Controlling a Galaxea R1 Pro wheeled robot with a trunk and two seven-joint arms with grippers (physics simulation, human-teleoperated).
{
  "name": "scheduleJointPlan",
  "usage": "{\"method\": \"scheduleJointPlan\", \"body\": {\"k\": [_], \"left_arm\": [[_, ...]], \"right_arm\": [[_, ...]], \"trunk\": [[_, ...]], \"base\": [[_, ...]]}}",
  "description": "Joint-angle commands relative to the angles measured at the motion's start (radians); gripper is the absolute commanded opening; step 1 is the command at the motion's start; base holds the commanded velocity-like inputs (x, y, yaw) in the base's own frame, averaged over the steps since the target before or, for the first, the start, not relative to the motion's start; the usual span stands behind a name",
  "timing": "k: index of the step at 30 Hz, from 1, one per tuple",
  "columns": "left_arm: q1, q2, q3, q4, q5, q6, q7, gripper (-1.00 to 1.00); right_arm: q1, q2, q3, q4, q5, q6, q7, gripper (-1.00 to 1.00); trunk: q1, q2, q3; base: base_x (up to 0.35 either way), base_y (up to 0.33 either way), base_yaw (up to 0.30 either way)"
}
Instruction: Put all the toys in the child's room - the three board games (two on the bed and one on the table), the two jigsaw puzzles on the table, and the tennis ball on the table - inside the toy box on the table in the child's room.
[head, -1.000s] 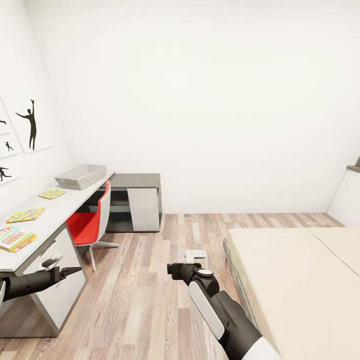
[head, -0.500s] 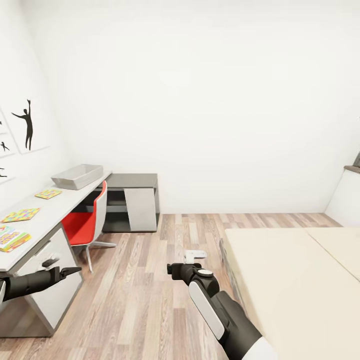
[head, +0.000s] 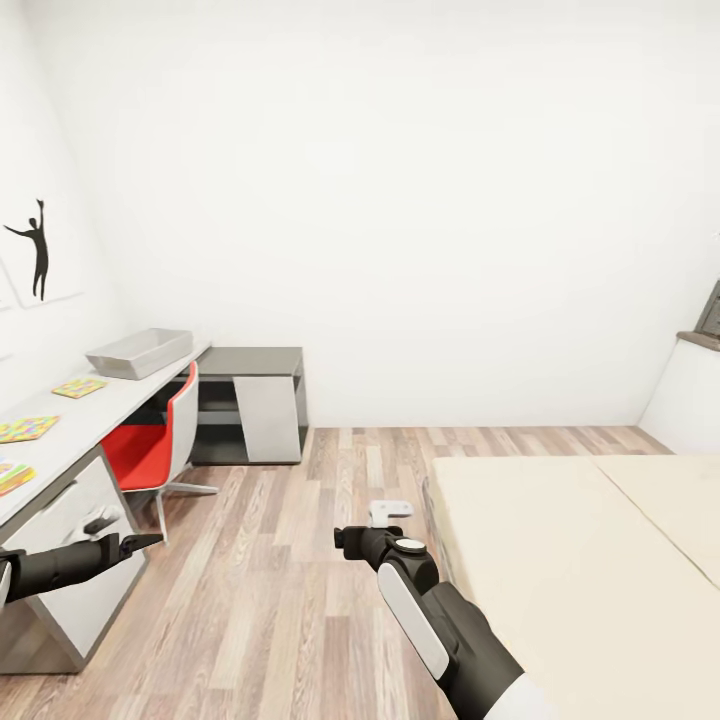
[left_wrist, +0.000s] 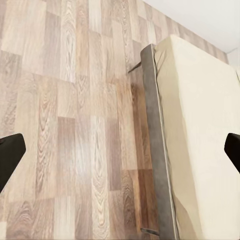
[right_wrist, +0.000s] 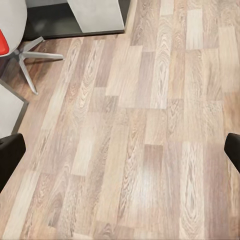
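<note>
Bed (left_wrist: 200, 125) edge in left wrist view; chair leg (right_wrist: 30, 55) in right.

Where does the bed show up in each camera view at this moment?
Head view: the bed fills the lower right, with the plain beige mattress in sight.
Left wrist view: the bed shows its mattress and dark frame edge, bordering the wood floor.
Right wrist view: this camera looks at the wood floor beside the chair base.
Shared landmark: the wood floor.
</note>
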Motion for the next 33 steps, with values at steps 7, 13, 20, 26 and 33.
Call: {"method": "scheduleJointPlan", "body": {"k": [7,13,20,26,33], "left_arm": [[-0.002,-0.001,0.004,-0.001,-0.01,0.007,-0.01,1.0],[-0.002,-0.001,0.004,-0.001,-0.01,0.006,-0.01,1.0],[-0.002,-0.001,0.004,-0.001,-0.01,0.006,-0.01,1.0],[-0.002,-0.001,0.004,-0.001,-0.01,0.006,-0.01,1.0],[-0.002,-0.001,0.004,-0.001,-0.01,0.006,-0.01,1.0]], "right_arm": [[-0.001,0.0,0.001,-0.001,-0.01,0.002,-0.01,1.0],[-0.001,0.0,0.001,-0.001,-0.01,0.002,-0.01,1.0],[-0.001,0.0,0.001,-0.001,-0.01,0.002,-0.01,1.0],[-0.001,0.0,0.001,-0.001,-0.01,0.002,-0.01,1.0],[-0.001,0.0,0.001,-0.001,-0.01,0.002,-0.01,1.0]], "trunk": [[0.001,-0.002,-0.002],[0.001,-0.002,-0.002],[0.001,-0.002,-0.002],[0.001,-0.002,-0.002],[0.001,-0.002,-0.002]], "base": [[-0.002,-0.024,0.0],[-0.027,-0.003,0.0],[-0.005,0.0,0.0],[-0.001,0.0,0.0],[-0.029,0.0,0.0]]}}
